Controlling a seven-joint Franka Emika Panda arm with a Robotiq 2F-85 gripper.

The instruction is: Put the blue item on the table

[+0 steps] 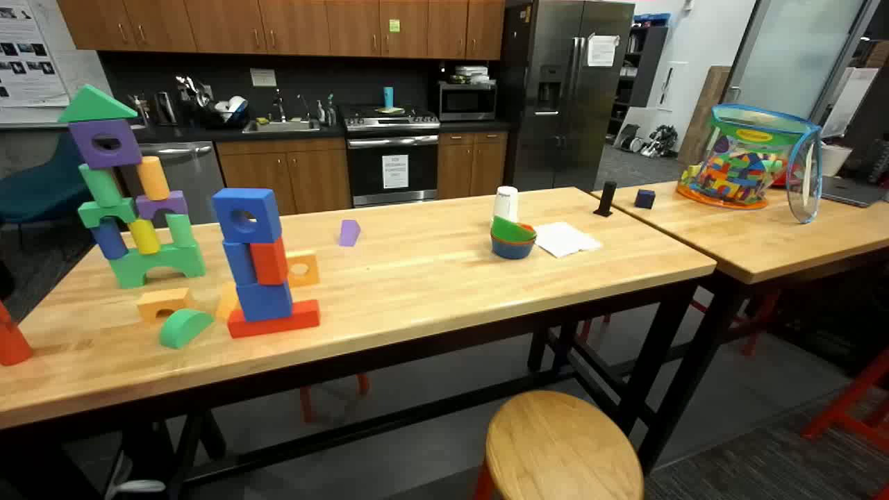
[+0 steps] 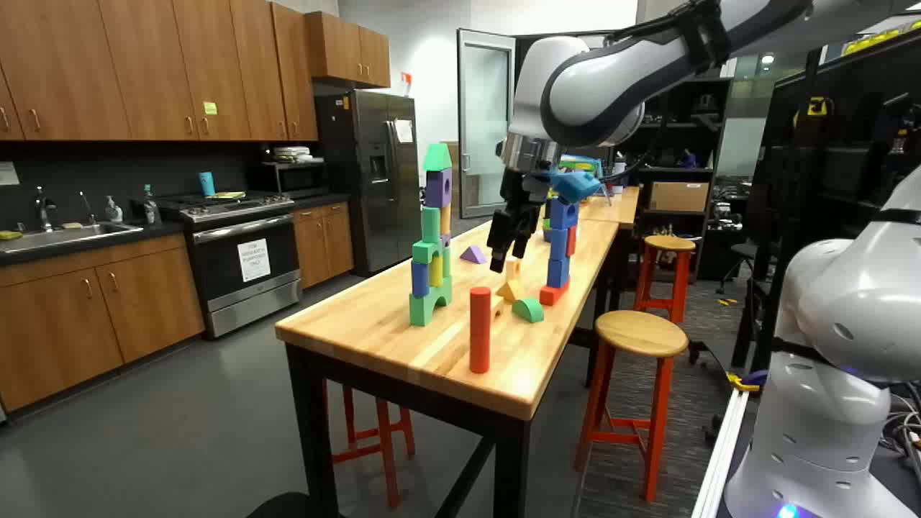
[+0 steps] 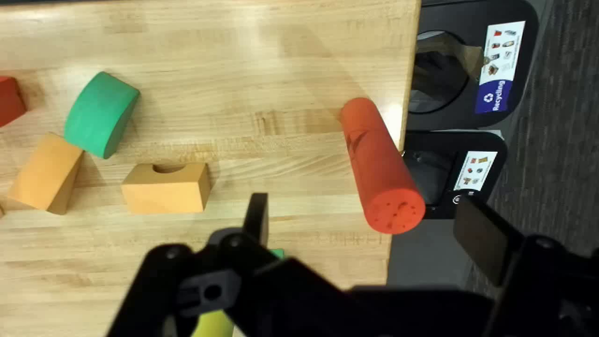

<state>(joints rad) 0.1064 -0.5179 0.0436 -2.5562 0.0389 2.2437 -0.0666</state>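
The blue item, a chunky blue block with a round hole (image 1: 229, 205), sits on top of the red-and-blue stack. It also shows in an exterior view (image 2: 557, 214), behind and to the right of the gripper; it is out of the wrist view. The stack stands on the light-wood table (image 1: 417, 278), also in an exterior view (image 2: 374, 324) and the wrist view (image 3: 281, 56). My gripper (image 2: 508, 259) is above the table end, near the red cylinder, apart from the stack and the purple-green tower. In the wrist view my gripper (image 3: 372, 228) has its fingers wide apart, nothing between them.
The purple-green tower (image 1: 104, 146) stands beside the stack. A red cylinder (image 2: 480, 331) stands upright near the table end. Orange blocks (image 3: 164, 196), a green half-round (image 3: 96, 114) and a purple block (image 1: 349, 232) lie around. Nested bowls (image 1: 512, 248) and a white cup (image 1: 507, 201) stand farther along.
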